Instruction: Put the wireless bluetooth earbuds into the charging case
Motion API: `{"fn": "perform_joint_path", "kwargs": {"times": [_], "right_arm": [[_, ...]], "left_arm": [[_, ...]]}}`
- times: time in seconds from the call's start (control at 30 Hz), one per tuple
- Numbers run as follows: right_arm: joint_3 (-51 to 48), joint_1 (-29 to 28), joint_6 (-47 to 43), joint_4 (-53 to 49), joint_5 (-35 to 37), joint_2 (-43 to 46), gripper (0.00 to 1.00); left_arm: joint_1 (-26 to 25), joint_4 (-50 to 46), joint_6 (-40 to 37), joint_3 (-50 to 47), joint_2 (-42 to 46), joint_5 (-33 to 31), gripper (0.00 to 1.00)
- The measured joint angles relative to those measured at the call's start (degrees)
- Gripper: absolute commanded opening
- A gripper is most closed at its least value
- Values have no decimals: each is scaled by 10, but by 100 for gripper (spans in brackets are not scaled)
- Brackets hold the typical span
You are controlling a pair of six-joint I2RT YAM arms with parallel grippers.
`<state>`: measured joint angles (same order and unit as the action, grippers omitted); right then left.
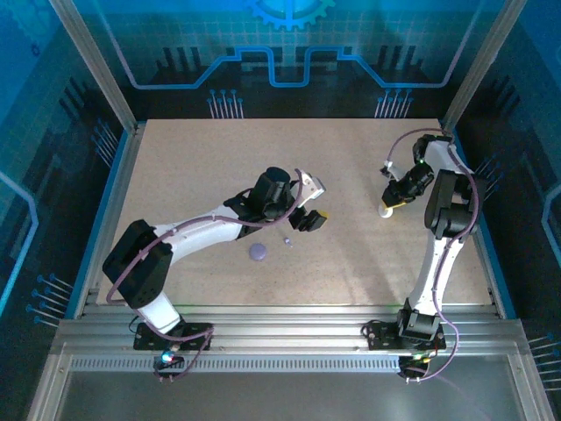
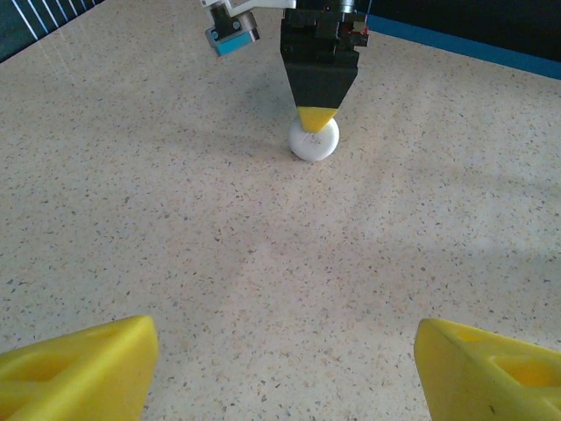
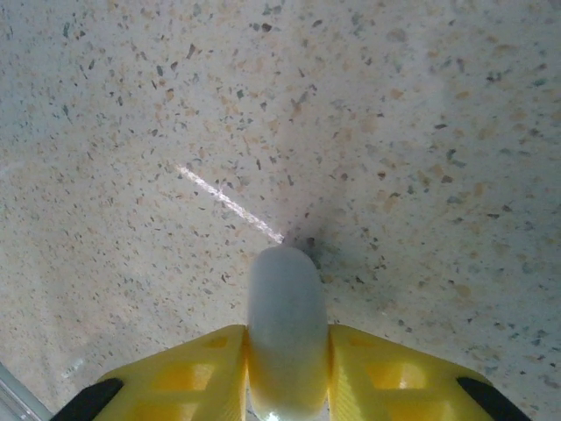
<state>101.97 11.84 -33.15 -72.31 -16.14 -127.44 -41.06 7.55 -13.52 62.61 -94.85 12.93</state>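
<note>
- Left gripper (image 1: 311, 219), seen from the top camera, hovers near the middle of the table (image 1: 193, 167). Its yellow fingers are spread and hold nothing.
- Just on its near side lies a tiny purple earbud (image 1: 286, 240). The lavender half of the charging case (image 1: 259, 252) lies flat beside that.
- The right gripper (image 1: 386, 207) points down on the right half of the table, with the white half of the charging case (image 1: 384, 210) at its tips.
- Bare table lies between the two grippers and across the far half. Metal frame posts and blue side walls border the surface, and both grippers are well away from them.
- The left wrist camera shows that arm's own gripper (image 2: 285, 351) wide open over speckled table (image 2: 175, 219).
- Across open surface, the right gripper (image 2: 316, 117) stands over the white half of the charging case (image 2: 313, 139), which rests on the table. A blue table edge (image 2: 473, 44) runs behind.
- The right wrist camera adds what the others cannot show. The right gripper (image 3: 287, 351) clasps the white half of the charging case (image 3: 282, 298) on edge, with a yellow pad against each flat face and no gap visible.
- A pale scratch (image 3: 232, 206) runs across the table beyond it.
</note>
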Motion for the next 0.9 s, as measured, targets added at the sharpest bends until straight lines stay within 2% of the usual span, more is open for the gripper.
{"fn": "perform_joint_path", "kwargs": {"times": [0.9], "right_arm": [[19,15,8,-1,0,-30,39]], "left_arm": [[0,-2,0,10,-8,0,77]]}}
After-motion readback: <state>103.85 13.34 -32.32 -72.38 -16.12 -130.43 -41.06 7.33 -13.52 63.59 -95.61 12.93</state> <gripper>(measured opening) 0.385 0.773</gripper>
